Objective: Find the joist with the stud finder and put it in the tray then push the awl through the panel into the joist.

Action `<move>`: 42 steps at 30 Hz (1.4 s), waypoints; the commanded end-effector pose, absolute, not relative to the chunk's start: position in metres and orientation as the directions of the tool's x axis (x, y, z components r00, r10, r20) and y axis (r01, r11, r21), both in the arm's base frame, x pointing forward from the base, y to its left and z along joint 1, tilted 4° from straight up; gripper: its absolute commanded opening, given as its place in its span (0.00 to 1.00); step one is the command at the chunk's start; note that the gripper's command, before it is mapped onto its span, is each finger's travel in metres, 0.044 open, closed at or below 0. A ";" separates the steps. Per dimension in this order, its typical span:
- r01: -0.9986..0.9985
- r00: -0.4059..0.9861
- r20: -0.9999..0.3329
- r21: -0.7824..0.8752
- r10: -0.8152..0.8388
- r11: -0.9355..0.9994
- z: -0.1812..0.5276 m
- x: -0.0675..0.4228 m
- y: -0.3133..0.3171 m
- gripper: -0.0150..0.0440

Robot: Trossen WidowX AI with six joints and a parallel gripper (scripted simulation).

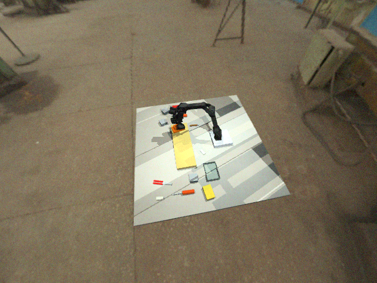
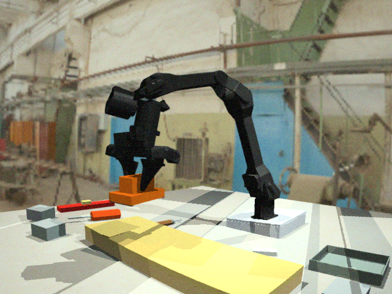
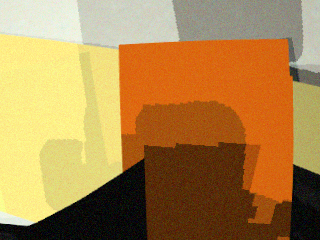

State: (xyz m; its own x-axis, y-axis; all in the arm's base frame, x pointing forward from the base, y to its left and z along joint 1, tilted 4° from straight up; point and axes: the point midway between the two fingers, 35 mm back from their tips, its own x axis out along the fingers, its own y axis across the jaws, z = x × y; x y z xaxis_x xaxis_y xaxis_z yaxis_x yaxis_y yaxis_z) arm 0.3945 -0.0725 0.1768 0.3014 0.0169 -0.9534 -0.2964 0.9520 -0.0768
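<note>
My gripper (image 1: 180, 125) (image 2: 137, 183) (image 3: 207, 167) is shut on the orange stud finder (image 1: 174, 130) (image 2: 122, 198) (image 3: 200, 75). It holds the stud finder upright, base down, a little above the far end of the yellow floor panel (image 1: 181, 154) (image 2: 221, 253) (image 3: 30, 100). The awl (image 1: 193, 125) (image 2: 166, 222), with a brown handle, lies on the table beside the panel, on the side of the arm's base. The dark-rimmed tray (image 1: 211, 171) (image 2: 348, 261) is empty, past the panel's near end. The joist is hidden under the panel.
Grey blocks (image 1: 163, 122) (image 2: 48, 229), a red bar (image 2: 72, 207) and an orange-handled screwdriver (image 1: 184, 115) (image 2: 105, 214) lie around the far end. Nearer the tray are a yellow block (image 1: 208, 191), another grey block (image 1: 193, 177), another orange-handled screwdriver (image 1: 188, 191) and a red-handled tool (image 1: 158, 181).
</note>
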 end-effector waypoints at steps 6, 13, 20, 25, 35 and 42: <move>-0.442 0.298 -0.952 -0.075 0.068 0.894 0.173 0.398 -0.005 0.25; -0.544 0.281 -0.954 -0.070 0.103 0.836 0.168 0.393 0.044 0.25; -0.639 0.259 -0.956 -0.065 0.135 0.767 0.162 0.383 0.091 0.25; -0.701 0.241 -0.958 -0.061 0.155 0.711 0.158 0.372 0.123 0.25; -0.810 0.202 -0.961 -0.054 0.190 0.584 0.149 0.342 0.184 0.25; -0.873 0.171 -0.963 -0.049 0.209 0.486 0.143 0.314 0.222 0.25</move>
